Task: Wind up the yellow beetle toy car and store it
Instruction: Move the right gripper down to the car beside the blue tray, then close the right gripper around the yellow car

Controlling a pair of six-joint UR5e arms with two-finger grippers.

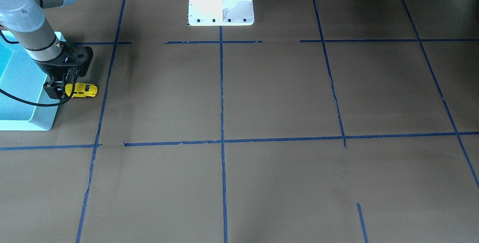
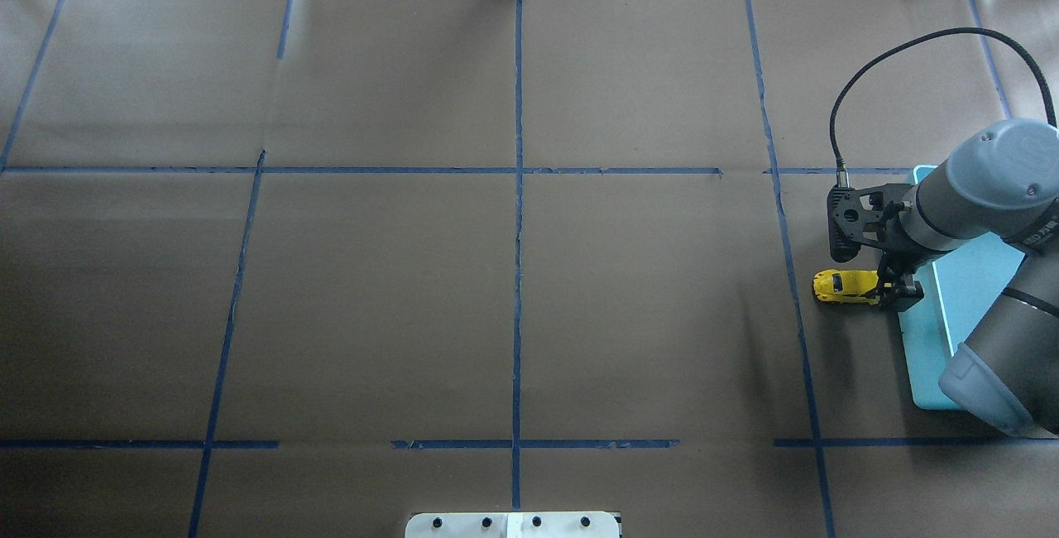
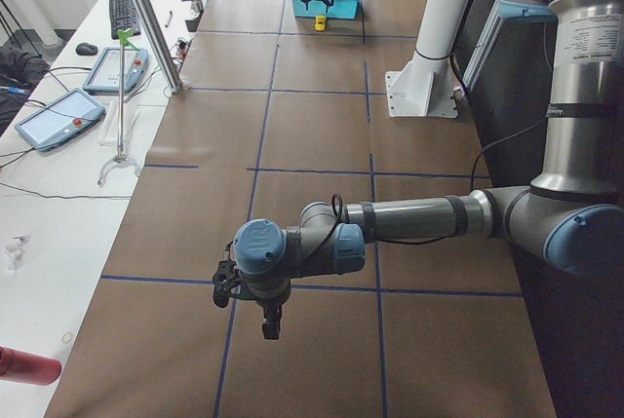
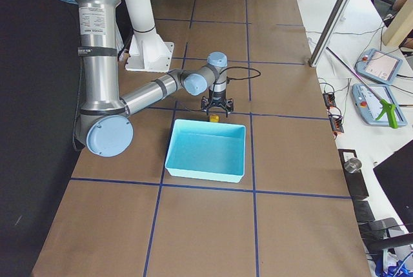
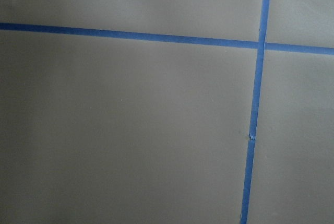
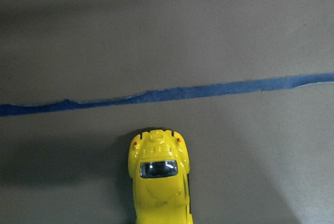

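Observation:
The yellow beetle toy car [image 2: 842,285] sits on the brown paper just left of the turquoise bin [image 2: 964,306]. My right gripper [image 2: 898,288] points down over the car's front end, and its jaws are open above it. The front-facing view shows the car [image 1: 85,89] sticking out sideways from behind the gripper [image 1: 61,88]. The right wrist view shows the car's rear and back window [image 6: 159,179], near a blue tape line. My left gripper [image 3: 270,325] hangs well above the table's other end. It shows only in the left side view, so I cannot tell whether it is open or shut.
The bin [image 4: 206,151] holds nothing that I can see, and its near wall lies right beside the car. Blue tape lines [image 1: 221,86] divide the paper into squares. The white robot base [image 1: 220,0] stands at the table's middle edge. Tablets and cables [image 4: 381,90] lie beyond the table.

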